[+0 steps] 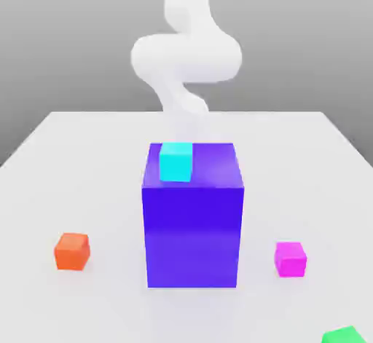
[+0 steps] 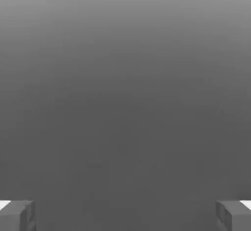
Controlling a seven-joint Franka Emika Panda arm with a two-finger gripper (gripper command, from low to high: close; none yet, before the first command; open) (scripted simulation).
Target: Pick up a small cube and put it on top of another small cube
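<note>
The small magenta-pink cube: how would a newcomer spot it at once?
Start at the big blue-violet block mid-table. On the exterior view's right of its base, apart from it, sits the small magenta-pink cube. The small orange cube sits opposite; the small bright green cube lies nearer the camera.

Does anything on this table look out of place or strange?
Mostly no. The cyan cube sits on the big blue-violet block, near its top edge, and the green cube lies by the table's front edge, partly cut off.

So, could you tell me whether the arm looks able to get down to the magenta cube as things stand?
Probably yes: the magenta cube sits alone on the table, apart from the blue-violet block, with nothing above it. The hand is open and empty.
</note>
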